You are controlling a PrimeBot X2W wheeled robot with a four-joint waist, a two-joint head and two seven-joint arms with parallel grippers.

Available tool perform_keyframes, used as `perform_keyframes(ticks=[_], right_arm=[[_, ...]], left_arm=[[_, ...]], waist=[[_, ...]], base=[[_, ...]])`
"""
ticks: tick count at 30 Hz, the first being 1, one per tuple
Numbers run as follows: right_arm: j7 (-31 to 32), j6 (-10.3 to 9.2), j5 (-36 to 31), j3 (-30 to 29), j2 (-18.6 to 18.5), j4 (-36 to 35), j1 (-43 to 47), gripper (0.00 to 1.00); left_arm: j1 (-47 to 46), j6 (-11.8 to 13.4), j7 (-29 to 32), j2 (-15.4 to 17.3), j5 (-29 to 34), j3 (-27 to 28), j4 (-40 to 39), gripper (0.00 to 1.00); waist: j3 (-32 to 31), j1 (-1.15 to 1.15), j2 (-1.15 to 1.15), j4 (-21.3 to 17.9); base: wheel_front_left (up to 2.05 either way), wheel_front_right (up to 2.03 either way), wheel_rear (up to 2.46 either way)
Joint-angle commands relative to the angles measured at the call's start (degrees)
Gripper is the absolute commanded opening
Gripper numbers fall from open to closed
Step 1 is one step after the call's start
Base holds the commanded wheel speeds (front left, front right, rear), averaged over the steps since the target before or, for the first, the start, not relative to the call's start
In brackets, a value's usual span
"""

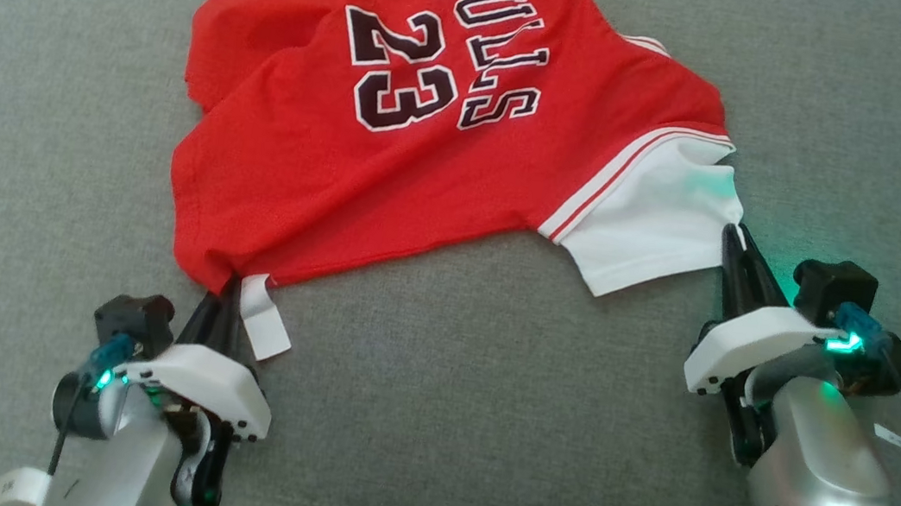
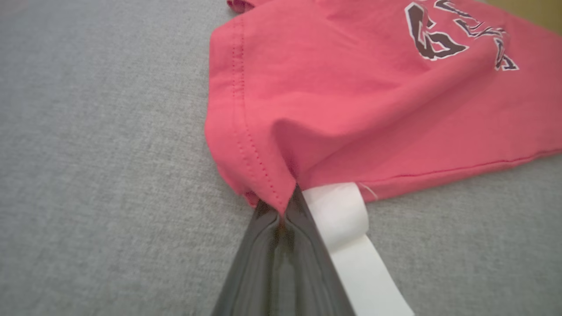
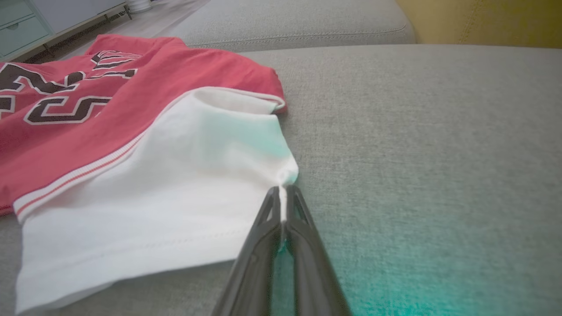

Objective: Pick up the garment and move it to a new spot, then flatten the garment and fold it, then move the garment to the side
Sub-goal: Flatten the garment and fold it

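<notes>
Now low over the grey cushion (image 1: 479, 431), the left gripper (image 1: 230, 287) reaches forward from the lower left of the head view, pinched shut on the red hem corner of the jersey (image 1: 397, 133), just beside a white tag (image 1: 264, 324). The right gripper (image 1: 737, 235), angled up and inward from the lower right, is clamped on the corner of the white sleeve (image 1: 655, 219). The jersey lies rumpled on the cushion, beyond and between both, number facing up.
</notes>
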Motion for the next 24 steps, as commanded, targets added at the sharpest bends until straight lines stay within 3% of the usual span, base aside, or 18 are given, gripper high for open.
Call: perform_keyframes(ticks=[1,6,9,18,24], right_arm=[[0.1,0.37,0.4,1.2,0.4,-1.5,0.7,0.0],[0.1,0.37,2.5,1.5,0.4,-7.2,2.0,0.0],[0.1,0.37,4.3,1.8,0.4,-14.3,3.9,0.0],[0.1,0.37,8.5,0.2,0.3,-27.2,6.5,0.0],[0.1,0.37,11.5,1.2,-2.3,-35.5,2.2,0.0]], left_arm=[[-0.2,-0.8,1.0,0.0,0.6,0.9,-0.3,0.0],[0.7,-1.2,1.0,0.0,2.2,2.6,-2.9,0.0],[1.2,-1.6,1.0,0.0,4.0,4.3,-5.4,0.0],[1.0,-3.5,1.0,0.3,10.1,9.2,-17.4,0.0],[-4.0,-5.5,1.0,4.0,13.3,12.7,-24.7,0.0]], waist=[[-0.9,0.0,0.0,-0.3],[-3.1,0.0,0.0,-0.9],[-5.3,0.0,0.0,-1.2],[-11.7,0.0,0.0,-2.1],[-15.3,0.0,0.0,-3.3]], base=[[0.0,0.0,0.0],[0.0,0.0,0.0],[0.0,0.0,0.0],[0.0,0.0,0.0],[0.0,0.0,0.0]])
